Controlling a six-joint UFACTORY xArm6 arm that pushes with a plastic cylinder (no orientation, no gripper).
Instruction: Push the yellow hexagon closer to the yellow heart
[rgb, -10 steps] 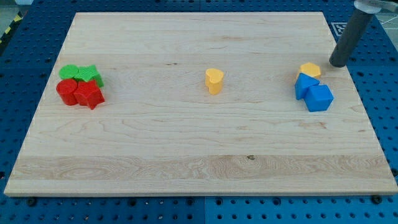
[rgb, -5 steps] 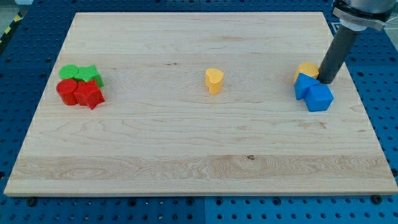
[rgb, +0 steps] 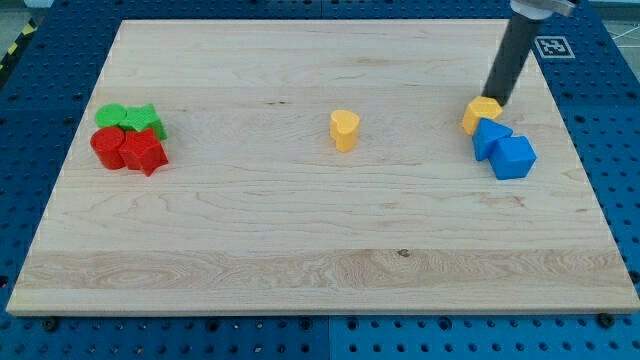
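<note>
— Progress first: where do we stand with the yellow hexagon (rgb: 481, 115)?

— Early, we judge. It sits at the view's right on the desk (rgb: 300, 240), touching the upper corner of the blue block cluster (rgb: 503, 148), and well apart from the yellow heart (rgb: 344, 130) at the desk's middle. Bare wood lies between the two.

— And my tip?

— My tip (rgb: 496, 102) rests just at the hexagon's upper right edge — touching it or nearly so; we cannot tell which. The rod leans up toward the view's top right.

— What about the jaws?

— We have none. The arm ends in a plain rod, so there is nothing to call wide, narrow or holding.

— Is that a good place to push from?

— Fairly good, in our judgement. The heart lies to the view's left and slightly lower, and the tip is on the far side of the hexagon from it, so a push leftward should carry the block the right way. The risk we see is the blue blocks: the hexagon leans on them, and a push aimed too far down could drag them along or make it slip off sideways.

— Anything else in the way?

— No. The green blocks (rgb: 130, 118) and red blocks (rgb: 128, 150) sit bunched at the view's far left, beyond the heart.

— So what is left?

— Nearly all of it — the whole crossing to the heart.
</note>
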